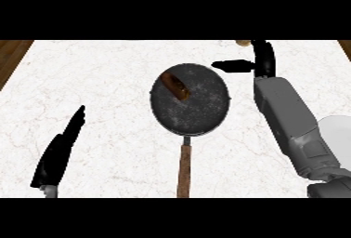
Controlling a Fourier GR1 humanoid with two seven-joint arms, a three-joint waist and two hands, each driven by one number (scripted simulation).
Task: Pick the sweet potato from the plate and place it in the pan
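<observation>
One sweet potato (175, 86) in one pan (198, 111), mid tabletop (103, 83), right robot hand (257, 60) open near far edge, empty, left robot hand (60, 148) open, resting.

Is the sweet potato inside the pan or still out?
In. The sweet potato lies inside the pan, near its upper-left rim, and neither hand touches it.

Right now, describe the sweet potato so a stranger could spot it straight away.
Find the dark round pan with a wooden handle, mid-counter. The sweet potato lies inside it at the upper left rim. It is the only orange-brown, elongated thing against the pan's grey.
</observation>
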